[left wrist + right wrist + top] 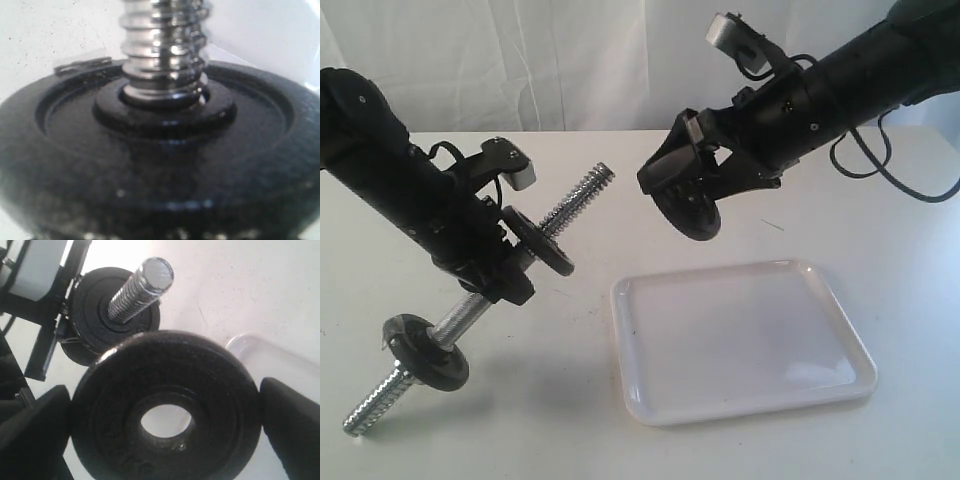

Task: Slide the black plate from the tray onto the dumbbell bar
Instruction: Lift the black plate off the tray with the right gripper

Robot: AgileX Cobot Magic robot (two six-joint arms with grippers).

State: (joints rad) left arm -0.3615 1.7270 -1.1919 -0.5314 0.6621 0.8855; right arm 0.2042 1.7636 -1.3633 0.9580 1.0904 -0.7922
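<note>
- Fingers (292, 430) of my right gripper (164, 427) are clamped on opposite edges of the black plate (215, 385), which hangs in the air, off the tray.
- Its centre hole is open, and I see only pale table (620, 150) through it.
- In the exterior view, the tray (740, 340) lies on the table at about 5 o'clock from the plate, with nothing in it.
- The dumbbell bar (578, 198) is at about 9 o'clock from the plate, near it but not touching.
- The bar's long axis is tilted. It runs from a low threaded end at about 7 o'clock up to a free threaded end between 1 and 2 o'clock, pointing toward my right arm.
- My left gripper (508, 272) appears closed around the bar's middle. The left wrist view shows only a disc and thread, so I judge this from the exterior view.
- Two other black discs sit on the bar: an inner disc (540, 240) just above the left gripper and an outer disc (425, 352) near the low end.
- In the right wrist view the bar's tip shows past the plate's rim, not through the hole, so I judge the two are not yet lined up.
- The left arm is the nearer one. The next move turns on bringing the hole onto the bar's axis, then pushing down along the thread toward the inner disc.
</note>
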